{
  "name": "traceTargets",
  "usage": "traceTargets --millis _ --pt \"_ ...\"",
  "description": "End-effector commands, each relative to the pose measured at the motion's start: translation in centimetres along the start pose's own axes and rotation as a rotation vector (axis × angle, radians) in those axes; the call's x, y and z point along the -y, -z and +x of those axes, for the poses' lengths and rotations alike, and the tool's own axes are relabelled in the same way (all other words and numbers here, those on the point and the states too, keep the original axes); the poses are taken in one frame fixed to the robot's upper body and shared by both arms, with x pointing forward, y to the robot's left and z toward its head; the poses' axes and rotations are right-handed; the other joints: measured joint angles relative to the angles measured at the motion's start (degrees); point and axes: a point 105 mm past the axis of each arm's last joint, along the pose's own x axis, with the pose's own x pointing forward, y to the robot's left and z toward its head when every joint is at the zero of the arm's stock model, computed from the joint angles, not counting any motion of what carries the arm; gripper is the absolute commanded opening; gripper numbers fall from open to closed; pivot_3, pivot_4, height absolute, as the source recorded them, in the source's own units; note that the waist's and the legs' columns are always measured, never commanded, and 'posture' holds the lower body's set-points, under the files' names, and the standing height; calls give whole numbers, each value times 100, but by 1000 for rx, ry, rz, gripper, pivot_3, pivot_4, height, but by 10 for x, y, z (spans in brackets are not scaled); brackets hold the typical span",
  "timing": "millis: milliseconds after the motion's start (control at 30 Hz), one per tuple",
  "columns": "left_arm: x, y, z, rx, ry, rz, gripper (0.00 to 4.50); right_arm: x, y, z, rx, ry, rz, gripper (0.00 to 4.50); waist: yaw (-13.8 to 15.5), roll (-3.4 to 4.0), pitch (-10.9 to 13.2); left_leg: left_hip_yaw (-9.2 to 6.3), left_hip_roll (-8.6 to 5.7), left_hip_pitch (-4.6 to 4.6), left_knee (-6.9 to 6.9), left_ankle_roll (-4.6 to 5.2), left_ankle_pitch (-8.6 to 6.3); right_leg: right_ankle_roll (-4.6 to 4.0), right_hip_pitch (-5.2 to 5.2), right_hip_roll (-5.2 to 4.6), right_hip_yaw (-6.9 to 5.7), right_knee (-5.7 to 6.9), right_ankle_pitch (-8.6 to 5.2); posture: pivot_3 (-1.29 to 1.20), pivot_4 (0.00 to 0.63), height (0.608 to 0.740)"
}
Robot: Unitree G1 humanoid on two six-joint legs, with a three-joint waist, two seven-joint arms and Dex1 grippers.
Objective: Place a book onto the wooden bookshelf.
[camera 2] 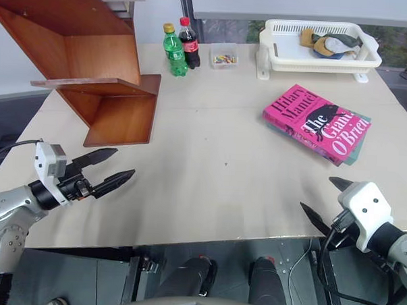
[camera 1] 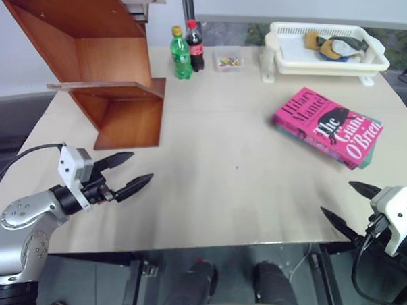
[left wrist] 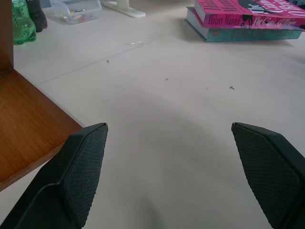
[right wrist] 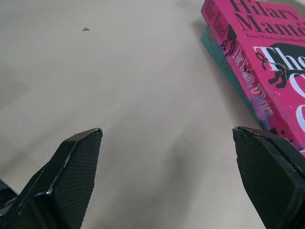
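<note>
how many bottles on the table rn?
2. The green bottle and the dark cola bottle stand side by side at the table's far edge, just right of the wooden bookshelf. Others could be hidden behind the shelf.

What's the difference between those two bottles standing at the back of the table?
The green bottle has a yellow cap and a green body; the cola bottle has a red cap, a red label and dark contents. The green one stands nearer the wooden bookshelf. Both are small, upright and capped, side by side.
</note>
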Motion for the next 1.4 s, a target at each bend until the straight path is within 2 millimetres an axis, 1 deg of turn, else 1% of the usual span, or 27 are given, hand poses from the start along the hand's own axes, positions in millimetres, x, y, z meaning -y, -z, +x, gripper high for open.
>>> traceTargets --millis 33,67,133,233,300,367,467,533,600,700,833,933,1000,1100,1200,1267,1333,1400 --pt "-1 -14 4 25 20 33 4452 1 -10 3 39 12 -35 4500 0 0 0 0 0 0 0 1 -1 0 0 0 0 -1 0 0 150 740" --pt "2 -19 12 38 48 35 4452 -2 -13 8 51 20 -47 4500 -1 0 0 0 0 0 0 1 -1 0 0 0 0 -1 0 0 150 740" --pt "8 -25 22 53 86 41 4452 -6 -17 14 67 32 -75 4500 7 -4 1 1 0 -2 0 7 -9 0 0 0 0 -8 0 0 150 740" --pt "13 -29 28 61 124 24 4452 -10 -19 19 72 35 -77 4500 3 -2 0 -2 0 -4 -1 6 -9 0 -2 -1 -6 -8 0 0 150 740" --pt "20 -32 34 68 157 18 4452 -12 -20 23 68 41 -97 4500 -9 -1 0 -3 0 -5 -5 -4 -8 0 -3 0 -6 -9 -1 0 150 740" --pt "28 -36 41 77 186 0 4452 -9 -21 30 49 83 -155 4500 -17 -2 1 -1 0 -5 -5 -12 -6 -1 -5 1 -4 -11 -1 0 150 740" --pt "41 -43 56 76 216 -87 4452 5 -19 42 1 159 -258 4500 -3 -3 1 1 0 -5 -5 -12 -7 0 -5 1 -3 -13 -1 0 150 740" --pt "50 -45 67 41 236 -153 4452 20 -18 49 -29 243 -336 4500 2 -6 1 0 0 -5 -4 -12 -7 0 -4 1 -4 -11 0 0 150 740" --pt "62 -48 75 19 295 -233 4452 35 -18 55 -53 327 -388 4500 1 -6 2 -3 0 -6 -2 -14 -5 1 -4 1 -8 -10 0 0 150 740" --pt "75 -61 90 48 362 -319 4452 58 -13 66 -117 420 -492 4500 -3 -8 3 -3 0 -5 -3 -14 -5 0 -5 3 -7 -8 0 0 150 740" --pt "85 -70 103 59 390 -356 4452 70 -3 78 -187 426 -606 4500 -18 -7 2 -1 -2 -10 1 -15 -4 -2 -14 4 -2 -7 0 0 150 740" --pt "88 -74 106 64 398 -354 4452 75 4 85 -220 413 -679 4500 -22 -7 2 4 -1 -33 1 -16 -4 -2 -39 6 4 -7 0 0 150 740" --pt "88 -76 107 65 390 -354 4452 77 3 88 -217 414 -707 4500 -22 -7 2 5 -1 -49 3 -17 -3 -3 -56 6 5 -6 1 0 150 740" --pt "88 -76 106 62 382 -355 4452 75 1 90 -200 410 -721 4500 -15 -7 2 9 -1 -56 3 -17 -3 -3 -65 6 10 -6 1 0 150 740" --pt "90 -75 103 60 382 -358 4452 72 -4 89 -178 419 -710 4500 -10 -7 2 8 -1 -58 4 -17 -3 -3 -64 6 10 -6 1 0 150 740" --pt "93 -76 102 65 391 -324 4452 70 -12 85 -130 436 -642 4500 -11 -7 2 8 -1 -58 4 -17 -3 -3 -65 6 10 -6 1 0 150 740" --pt "96 -77 101 69 398 -265 4452 60 -21 79 -44 402 -531 4500 -9 -7 2 7 -1 -60 4 -17 -3 -4 -66 6 10 -6 1 0 150 740" --pt "98 -76 100 73 404 -244 4452 50 -26 67 27 360 -405 4500 -6 -5 1 7 -1 -60 3 -17 -4 -4 -66 6 11 -7 1 0 150 740"
